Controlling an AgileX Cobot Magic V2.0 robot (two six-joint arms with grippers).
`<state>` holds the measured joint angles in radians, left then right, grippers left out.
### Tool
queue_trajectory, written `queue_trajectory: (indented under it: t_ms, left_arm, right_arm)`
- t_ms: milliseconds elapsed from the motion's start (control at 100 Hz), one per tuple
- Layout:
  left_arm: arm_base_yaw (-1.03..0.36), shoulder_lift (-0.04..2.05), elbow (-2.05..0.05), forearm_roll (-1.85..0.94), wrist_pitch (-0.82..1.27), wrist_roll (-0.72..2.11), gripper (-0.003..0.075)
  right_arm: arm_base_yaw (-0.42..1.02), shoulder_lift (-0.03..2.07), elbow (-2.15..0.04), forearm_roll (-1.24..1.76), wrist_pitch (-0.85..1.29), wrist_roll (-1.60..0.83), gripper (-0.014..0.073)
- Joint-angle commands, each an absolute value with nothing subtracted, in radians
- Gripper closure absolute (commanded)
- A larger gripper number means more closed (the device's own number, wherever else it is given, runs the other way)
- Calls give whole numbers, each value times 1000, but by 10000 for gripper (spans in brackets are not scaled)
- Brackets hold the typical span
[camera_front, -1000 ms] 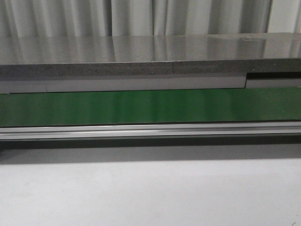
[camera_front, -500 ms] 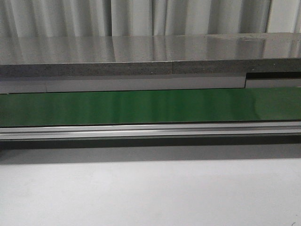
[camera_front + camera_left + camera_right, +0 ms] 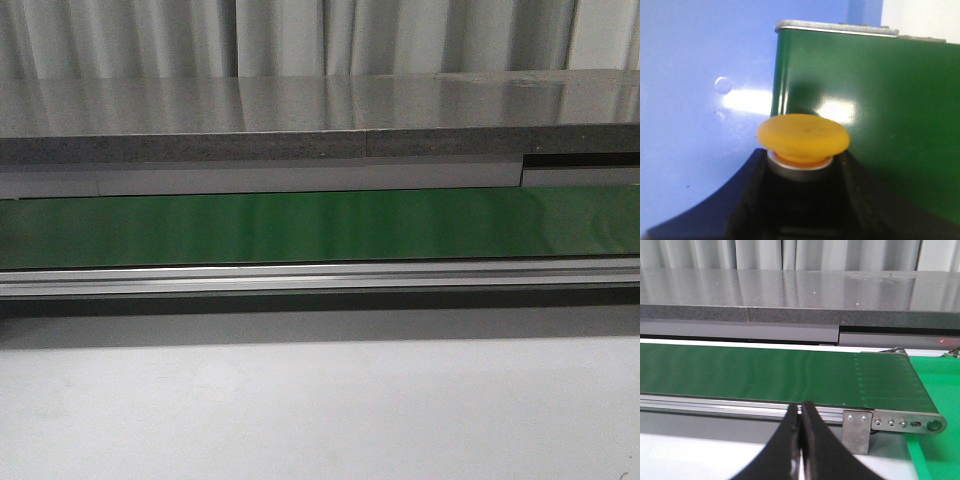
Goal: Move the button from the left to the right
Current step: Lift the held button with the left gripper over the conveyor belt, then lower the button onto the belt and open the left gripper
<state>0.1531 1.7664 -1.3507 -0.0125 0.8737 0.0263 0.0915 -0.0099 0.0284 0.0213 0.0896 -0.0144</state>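
In the left wrist view the button (image 3: 802, 136) fills the middle: a round yellow-orange cap over a silver collar, its dark body sunk between the black fingers. My left gripper (image 3: 801, 156) is shut on it, one finger (image 3: 747, 185) on each side of the body. It hangs over the end of the green conveyor belt (image 3: 875, 110), beside the blue surface. My right gripper (image 3: 801, 409) is shut with nothing in it, just in front of the belt's aluminium rail (image 3: 730, 405). Neither gripper nor the button shows in the front view.
The green belt (image 3: 320, 225) runs across the front view, with an aluminium rail (image 3: 320, 277) in front and a grey stone-like shelf (image 3: 300, 120) behind. A pale tabletop (image 3: 320, 410) lies nearest. The belt's right end carries a metal bracket (image 3: 900, 422) beside a bright green mat (image 3: 940, 385).
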Motion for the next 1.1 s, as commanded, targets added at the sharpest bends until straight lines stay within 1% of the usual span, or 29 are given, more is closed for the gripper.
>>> queue_trajectory:
  t_ms: [0,170,260,340,410,460,470,480,530,550,560,580,610,620,650,680,880,1090]
  left_arm:
    - [147,1721,-1381,-45,844,46,739]
    - [143,1755,-1381,-55,853,49,735]
    - [138,1773,-1381,-50,859,51,689]
    - [137,1784,-1381,-50,859,51,596]
    - [137,1783,-1381,-50,859,54,476]
    - [137,1783,-1381,-50,859,73,356]
    - [137,1783,-1381,-50,859,75,356]
    - [137,1783,-1381,-50,859,75,310]
    - [137,1783,-1381,-52,859,75,223]
    - [137,1783,-1381,-52,859,75,172]
    - [137,1783,-1381,-52,859,75,172]
    - [137,1783,-1381,-53,859,75,129]
    - [137,1783,-1381,-53,862,75,104]
    - [137,1783,-1381,-53,862,75,84]
    - [137,1781,-1381,-53,866,75,65]
    - [137,1776,-1381,-53,868,75,57]
    - [132,1714,-1381,-64,866,99,60]
    - [81,1563,-1336,-98,753,121,60]
  right_arm:
    - [88,-28,11,12,11,-16,660]
    - [88,-28,11,12,11,-16,660]
    - [88,-28,11,12,11,-16,660]
    - [88,-28,11,12,11,-16,660]
    - [88,-28,11,12,11,-16,660]
    - [88,-28,11,12,11,-16,660]
    - [88,-28,11,12,11,-16,660]
    - [88,-28,11,12,11,-16,660]
    - [88,-28,11,12,11,-16,660]
    - [88,-28,11,12,11,-16,660]
    - [88,-28,11,12,11,-16,660]
    - [88,-28,11,12,11,-16,660]
    - [88,-28,11,12,11,-16,660]
    - [88,-28,11,12,11,-16,660]
    - [88,-28,11,12,11,-16,660]
    - [88,-28,11,12,11,-16,660]
    - [88,-28,11,12,11,-16,660]
    - [88,-28,11,12,11,-16,660]
